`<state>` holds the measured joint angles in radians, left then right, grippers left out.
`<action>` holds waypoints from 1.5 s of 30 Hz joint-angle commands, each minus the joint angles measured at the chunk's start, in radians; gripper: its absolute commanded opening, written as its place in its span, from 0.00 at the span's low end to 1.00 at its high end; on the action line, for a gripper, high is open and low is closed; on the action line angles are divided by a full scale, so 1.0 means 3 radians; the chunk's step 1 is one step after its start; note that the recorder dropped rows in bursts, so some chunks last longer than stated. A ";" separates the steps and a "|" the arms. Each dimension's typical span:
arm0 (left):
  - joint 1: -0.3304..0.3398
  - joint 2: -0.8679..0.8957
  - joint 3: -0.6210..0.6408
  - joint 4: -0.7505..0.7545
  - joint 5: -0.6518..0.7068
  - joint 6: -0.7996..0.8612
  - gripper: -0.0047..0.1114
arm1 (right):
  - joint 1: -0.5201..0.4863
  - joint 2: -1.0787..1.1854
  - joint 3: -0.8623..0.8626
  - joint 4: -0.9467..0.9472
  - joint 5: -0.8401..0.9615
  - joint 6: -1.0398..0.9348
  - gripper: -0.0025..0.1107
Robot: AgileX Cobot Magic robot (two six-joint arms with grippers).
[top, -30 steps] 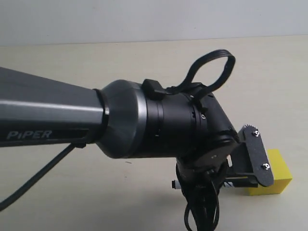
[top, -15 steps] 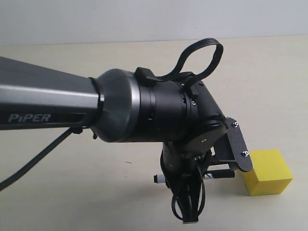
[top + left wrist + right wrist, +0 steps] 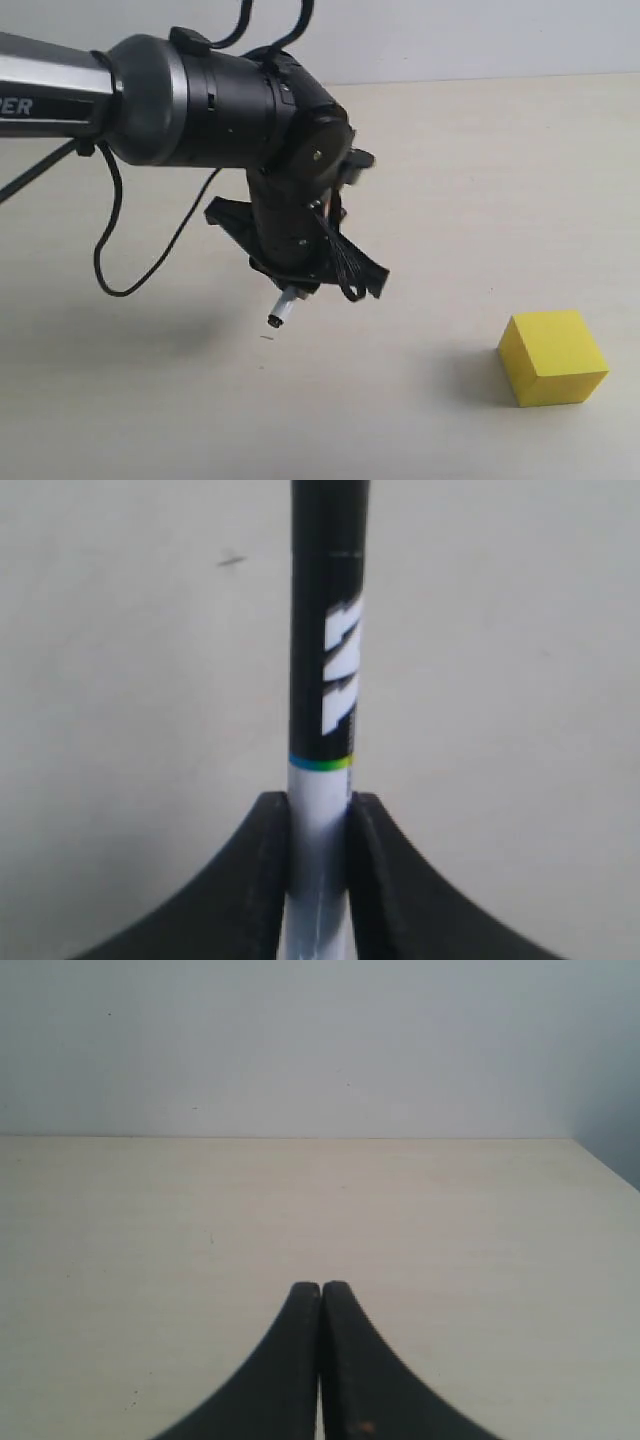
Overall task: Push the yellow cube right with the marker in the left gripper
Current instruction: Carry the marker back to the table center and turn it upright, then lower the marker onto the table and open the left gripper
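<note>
Yellow cube point(image 3: 553, 355) sits at four o'clock from the left gripper point(image 3: 320, 815), well apart, and the jaws squeeze the marker point(image 3: 325, 680) tight, so nothing pushes it now; I cannot tell if pushing is left.

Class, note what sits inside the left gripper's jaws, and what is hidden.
The marker: its white barrel is clamped in the left gripper, black section sticking out. Its rear is covered by the gripper.

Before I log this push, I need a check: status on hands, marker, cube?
Copy: left hand shut on marker, apart from yellow cube, off to its right. Empty right hand shut. Nothing in between.
</note>
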<state>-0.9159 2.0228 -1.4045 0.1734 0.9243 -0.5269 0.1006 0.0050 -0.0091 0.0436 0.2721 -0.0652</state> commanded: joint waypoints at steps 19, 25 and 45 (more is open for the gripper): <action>0.0194 0.0228 -0.0018 -0.0101 -0.0539 -0.1548 0.04 | -0.0022 -0.0017 0.0014 0.0014 -0.0015 -0.0030 0.02; 0.0206 0.0240 -0.0018 -0.0180 -0.0546 -0.1439 0.04 | -0.0022 -0.0017 0.0014 0.0014 -0.0015 -0.0030 0.02; 0.0272 0.0377 -0.0018 -0.0291 -0.0510 -0.1225 0.04 | -0.0022 -0.0017 0.0014 0.0014 -0.0015 -0.0030 0.02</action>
<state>-0.8376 2.1317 -1.4045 0.0964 0.7699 -0.8974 0.1006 0.0050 -0.0091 0.0436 0.2721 -0.0652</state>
